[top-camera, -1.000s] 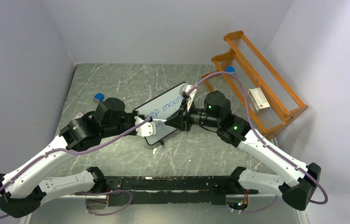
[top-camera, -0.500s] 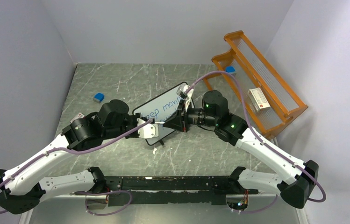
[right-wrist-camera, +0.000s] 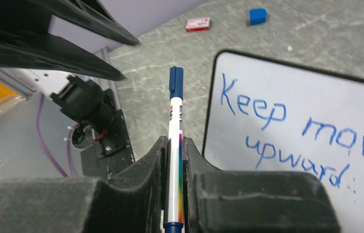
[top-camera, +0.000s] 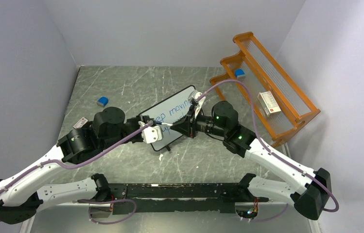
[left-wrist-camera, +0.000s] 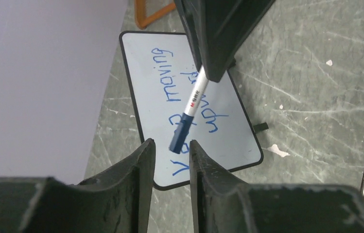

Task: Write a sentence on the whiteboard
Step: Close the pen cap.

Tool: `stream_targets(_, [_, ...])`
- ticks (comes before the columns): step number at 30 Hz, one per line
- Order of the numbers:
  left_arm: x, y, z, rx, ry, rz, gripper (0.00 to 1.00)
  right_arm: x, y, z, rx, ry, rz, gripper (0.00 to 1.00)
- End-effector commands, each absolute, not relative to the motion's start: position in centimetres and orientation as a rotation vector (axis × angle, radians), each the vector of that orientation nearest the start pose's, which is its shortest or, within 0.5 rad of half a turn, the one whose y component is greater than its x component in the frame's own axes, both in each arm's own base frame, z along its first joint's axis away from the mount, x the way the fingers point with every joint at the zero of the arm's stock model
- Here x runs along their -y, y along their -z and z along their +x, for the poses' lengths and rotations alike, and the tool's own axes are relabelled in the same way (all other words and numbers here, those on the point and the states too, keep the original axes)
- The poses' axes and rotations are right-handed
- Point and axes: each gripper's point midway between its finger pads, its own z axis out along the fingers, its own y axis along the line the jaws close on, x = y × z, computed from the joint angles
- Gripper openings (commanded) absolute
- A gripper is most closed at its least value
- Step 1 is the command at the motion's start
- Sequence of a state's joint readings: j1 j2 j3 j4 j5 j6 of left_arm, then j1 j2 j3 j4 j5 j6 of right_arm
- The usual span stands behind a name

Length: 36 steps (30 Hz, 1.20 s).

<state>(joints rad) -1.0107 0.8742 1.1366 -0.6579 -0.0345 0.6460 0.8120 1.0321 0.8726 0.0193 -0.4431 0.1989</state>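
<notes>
Since its jaws stand narrowly apart with nothing between them, left gripper (left-wrist-camera: 170,145): hazard, judged: its tips sit just short of the cap, so a careless move could knock the marker askew. Make: matte black fingers, tapered and pointed.
Right gripper (right-wrist-camera: 174,141): clamped on the marker barrel. Hazard: if the grip slackens, the marker falls onto the writing. Make: black, grainy-faced pads.
Marker (right-wrist-camera: 175,111): held level above the board, cap end towards the left gripper. Make: slim white plastic barrel, printed label, smooth.
Cap (right-wrist-camera: 176,81): dark blue, on the tip. Hazard: whether it is pressed fully home cannot be told; a loose one would let the tip dry.
Whiteboard (right-wrist-camera: 316,87): propped at a slant on the table (top-camera: 121,87) at mid-depth, skewed, below both grippers. Hazard: likely light, so a nudge may slide it. Make: glossy white face, thin black frame, rounded corners, small black feet.
Sentence (right-wrist-camera: 255,104): blue handwriting in two lines, "Keep moving upward". Hazard: such ink likely smears under any brushing finger or cable.
Table: grey, marble-veined, smooth.
Blue block (top-camera: 103,101): small, left of the board.
Orange rack (top-camera: 245,39): far right, slatted, against the wall.
</notes>
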Motion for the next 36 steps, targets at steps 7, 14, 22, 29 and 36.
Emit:
stream_targets(7, [23.8,-31.5,17.1,-1.303,0.235,1.537,0.42,-30.7,-28.7,19.1,-1.575,-1.070,-0.829,0.00])
stream_targets(14, [24.1,-29.9,17.9,-1.339,0.194,1.576,0.46,-30.7,-29.5,17.8,-1.519,-1.113,-0.876,0.00])
stream_targets(22, [24.7,-29.8,18.3,-1.342,0.184,1.597,0.45,-30.5,-29.7,16.9,-1.495,-1.137,-0.907,0.00])
stream_targets(29, [24.4,-28.8,18.7,-1.374,0.148,1.614,0.41,-30.5,-30.2,16.4,-1.467,-1.159,-0.926,0.00])
stream_targets(36, [25.3,-28.4,18.1,-1.363,0.203,1.662,0.08,-30.9,-30.3,16.1,-1.462,-1.177,-0.951,0.00])
